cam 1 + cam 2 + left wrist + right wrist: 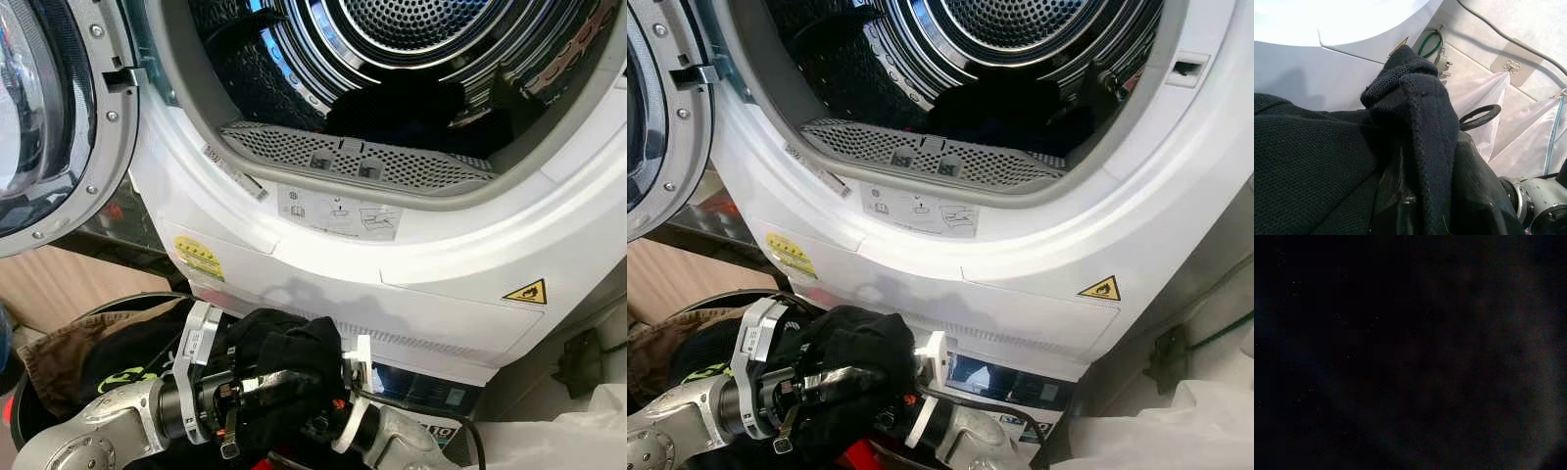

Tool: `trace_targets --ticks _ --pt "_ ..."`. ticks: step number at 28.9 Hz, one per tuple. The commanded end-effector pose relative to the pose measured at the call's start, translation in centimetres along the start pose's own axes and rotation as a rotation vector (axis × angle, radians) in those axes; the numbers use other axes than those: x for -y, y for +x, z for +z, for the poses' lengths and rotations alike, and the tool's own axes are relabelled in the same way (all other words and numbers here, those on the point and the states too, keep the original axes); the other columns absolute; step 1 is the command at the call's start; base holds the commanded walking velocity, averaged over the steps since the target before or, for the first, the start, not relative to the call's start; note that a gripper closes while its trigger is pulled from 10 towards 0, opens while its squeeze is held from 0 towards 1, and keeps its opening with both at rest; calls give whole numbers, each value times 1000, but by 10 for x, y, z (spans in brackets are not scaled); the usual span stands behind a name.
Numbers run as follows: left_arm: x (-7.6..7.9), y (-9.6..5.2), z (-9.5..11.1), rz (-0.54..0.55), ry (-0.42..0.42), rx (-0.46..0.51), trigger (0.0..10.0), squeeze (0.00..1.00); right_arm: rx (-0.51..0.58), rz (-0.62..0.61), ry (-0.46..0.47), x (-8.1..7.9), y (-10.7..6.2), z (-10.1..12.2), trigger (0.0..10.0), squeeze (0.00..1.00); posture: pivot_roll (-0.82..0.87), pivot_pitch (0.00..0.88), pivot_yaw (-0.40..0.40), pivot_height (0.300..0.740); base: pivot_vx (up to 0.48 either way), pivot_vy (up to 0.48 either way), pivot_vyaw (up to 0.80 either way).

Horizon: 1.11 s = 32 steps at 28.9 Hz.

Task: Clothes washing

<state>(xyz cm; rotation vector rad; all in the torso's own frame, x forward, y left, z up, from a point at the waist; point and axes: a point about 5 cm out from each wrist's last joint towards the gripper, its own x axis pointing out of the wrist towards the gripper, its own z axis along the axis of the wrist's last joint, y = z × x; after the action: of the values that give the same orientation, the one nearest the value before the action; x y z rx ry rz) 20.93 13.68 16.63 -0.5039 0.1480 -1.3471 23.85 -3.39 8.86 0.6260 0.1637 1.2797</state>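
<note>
Grippers meet low in front of the washer (431, 264), both buried in a black knit garment (284, 367) held above the laundry basket (59, 362). Left gripper (269, 387) looks clamped on the fabric; right gripper (328, 416) is wrapped in cloth, finger state can't be told. Door (49, 117) hangs open, dark clothes (411, 113) sit in the drum.

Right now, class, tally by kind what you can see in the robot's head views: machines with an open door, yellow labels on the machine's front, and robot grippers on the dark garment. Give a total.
Machines with an open door: 1, the white machine
Yellow labels: 2, the rectangular sticker and the triangular warning sign
Grippers on the black garment: 2, left gripper, right gripper
Total: 5
</note>
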Motion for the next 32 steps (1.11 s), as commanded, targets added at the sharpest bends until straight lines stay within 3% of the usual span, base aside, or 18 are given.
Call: trace_targets --ticks 1,21,22,24,25,32 --pt "1 0 -1 12 4 -6 10000 0 41 28 -27 -4 6 11 0 0 65 65 16 740 0 0 0" --pt "-2 -4 -1 21 80 -34 10000 0 50 47 -28 -4 6 14 0 0 65 51 21 740 0 0 0" --pt "-3 -4 -1 20 87 -36 10000 482 52 46 -24 -5 6 14 0 0 65 53 21 740 0 0 0" --pt "-2 -5 -1 17 95 -34 10000 482 52 45 -25 -5 6 14 0 0 65 55 22 740 0 0 0" --pt "-2 -6 -1 14 91 -33 10000 1000 55 40 -25 -4 5 14 0 0 64 59 23 740 0 0 0" --pt "-1 -8 -1 22 91 -32 10000 1000 58 32 -32 -3 4 15 0 0 71 63 22 740 0 0 0"
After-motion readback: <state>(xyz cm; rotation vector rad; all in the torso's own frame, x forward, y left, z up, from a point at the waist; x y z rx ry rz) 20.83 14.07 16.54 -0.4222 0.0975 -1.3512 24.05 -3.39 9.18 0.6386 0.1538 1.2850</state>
